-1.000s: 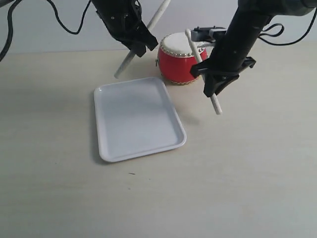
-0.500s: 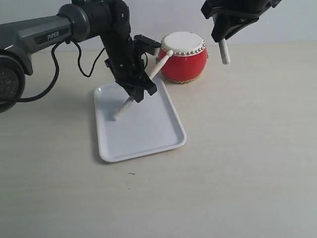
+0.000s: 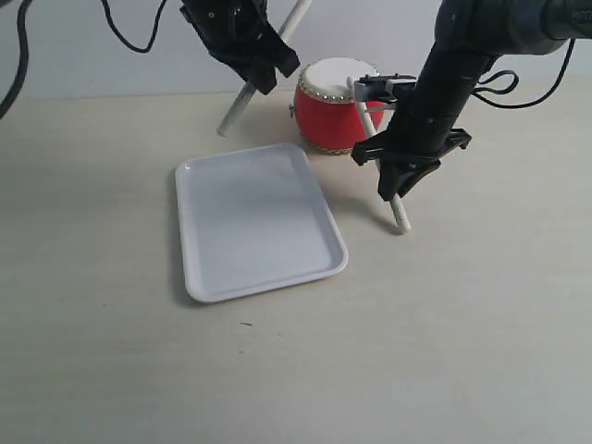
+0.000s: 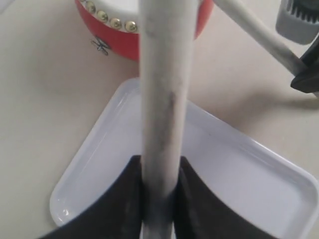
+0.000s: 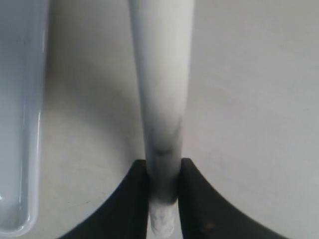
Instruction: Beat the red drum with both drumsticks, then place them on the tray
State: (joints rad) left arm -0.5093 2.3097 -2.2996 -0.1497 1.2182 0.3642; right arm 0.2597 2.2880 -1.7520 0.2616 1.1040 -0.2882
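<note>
Since before, my left fingers rose, my right fingers dropped beside the red drum; each pair clamps a drumstick.

The tray lies before the drum, leftward.

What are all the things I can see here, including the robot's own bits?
red drum: one, red with a cream top, at the back of the table.
tray: one, white, flat on the table in front of the drum and to its left.
left drumstick: one, pale cream, held slanted in the air left of the drum.
right drumstick: one, pale cream, held slanted, upper end at the drum's top edge.
table: one, beige, under everything.
cable: black, hanging by the left arm.
left gripper: one, black, shut on the left drumstick.
right gripper: one, black, shut on the right drumstick.
</note>
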